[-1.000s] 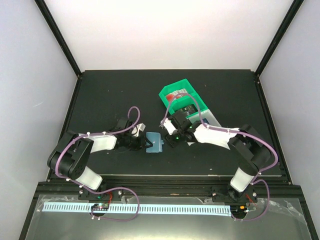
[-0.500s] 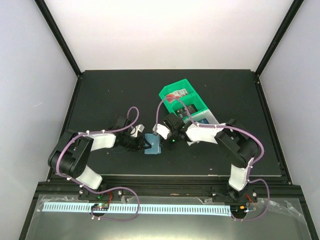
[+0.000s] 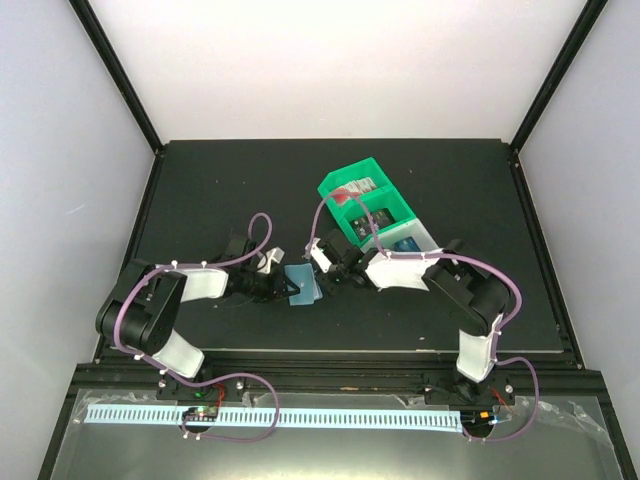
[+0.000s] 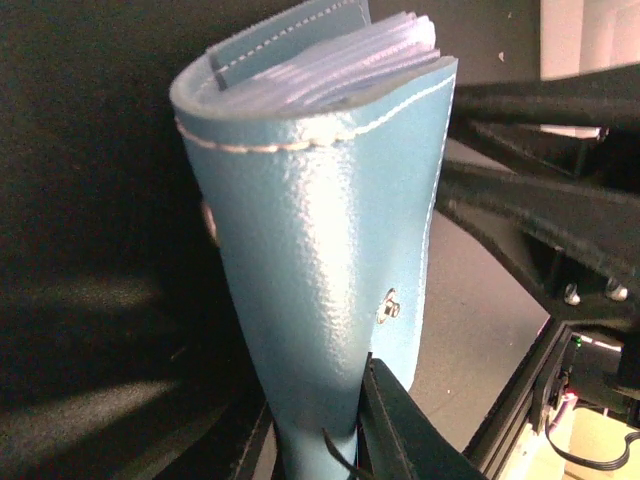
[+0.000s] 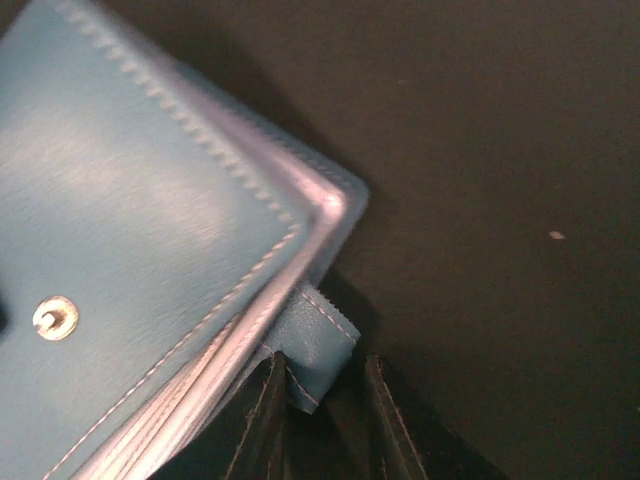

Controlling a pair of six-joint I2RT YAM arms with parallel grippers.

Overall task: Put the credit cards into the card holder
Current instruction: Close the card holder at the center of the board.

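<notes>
Two hands meet on the card holder point(image 4: 320, 260) at the middle of the bench point(image 3: 200, 200). My left hand point(image 3: 284, 290) clamps its left side, and my right hand point(image 5: 320, 385) straddles its tab point(image 5: 318, 345), pinched or not I cannot tell. Opening step, I judge; next, pull that tab.

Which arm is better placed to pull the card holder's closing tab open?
Right: the closing tab sits inside the right pincer, while the left pincer grips the card holder.

Black table point(image 3: 200, 190); on it 1 green bin point(image 3: 326, 189), 1 white bin point(image 3: 429, 240)
</notes>
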